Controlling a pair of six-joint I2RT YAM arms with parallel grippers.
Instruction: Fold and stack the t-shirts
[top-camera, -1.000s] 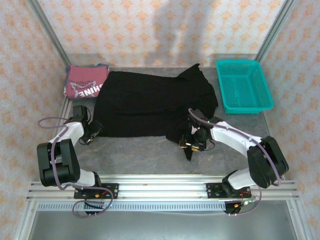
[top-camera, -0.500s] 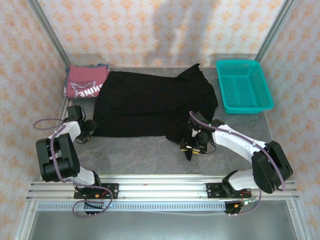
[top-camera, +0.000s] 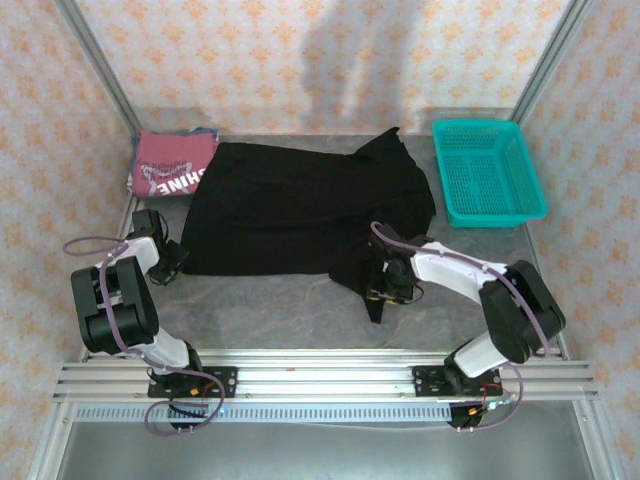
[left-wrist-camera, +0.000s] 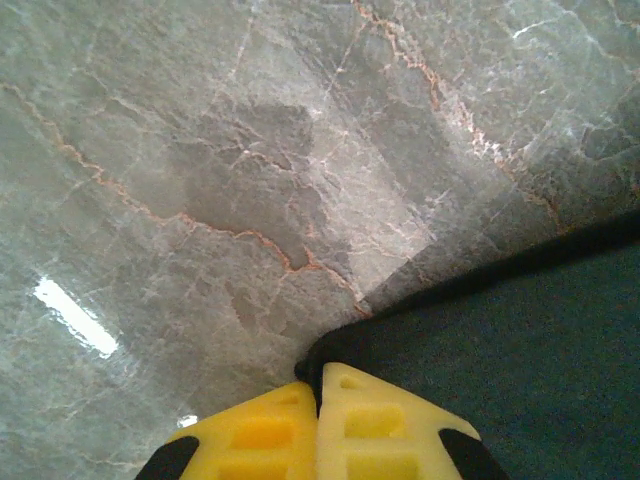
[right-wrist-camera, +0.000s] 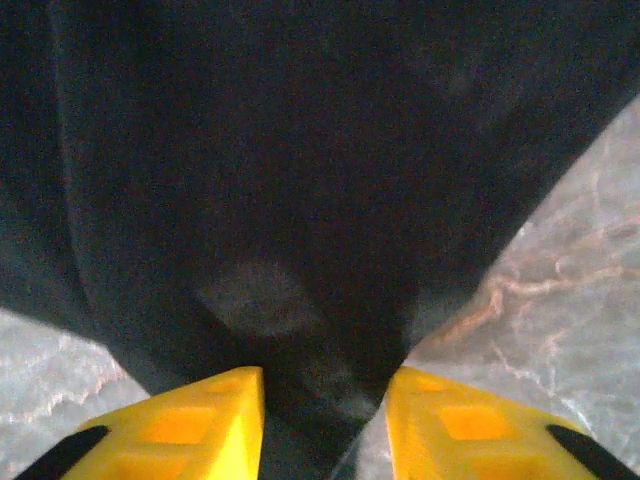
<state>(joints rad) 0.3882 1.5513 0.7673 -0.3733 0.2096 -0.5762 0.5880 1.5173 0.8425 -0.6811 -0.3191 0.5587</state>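
Note:
A black t-shirt (top-camera: 300, 210) lies spread over the middle of the table, with a sleeve pointing to the back right. My left gripper (top-camera: 178, 262) is at its near-left corner; in the left wrist view the yellow fingers (left-wrist-camera: 380, 420) are pressed together, and my left gripper (left-wrist-camera: 318, 375) is shut on the edge of the black t-shirt (left-wrist-camera: 520, 350). My right gripper (top-camera: 385, 285) sits on the near-right tail, where the black t-shirt (right-wrist-camera: 300, 150) lies loose between the parted fingers of my right gripper (right-wrist-camera: 325, 385). A dark red t-shirt (top-camera: 172, 165) with white lettering lies folded at the back left.
A teal mesh basket (top-camera: 488, 216) stands at the back right. Grey marble table (top-camera: 280, 300) shows bare between the black shirt and the arm bases. Patterned walls and metal posts close in the sides and back.
Only the left gripper has closed on the black shirt's near edge. The left gripper has slid a little further back and left along the table, and the right arm has drawn in towards the cloth.

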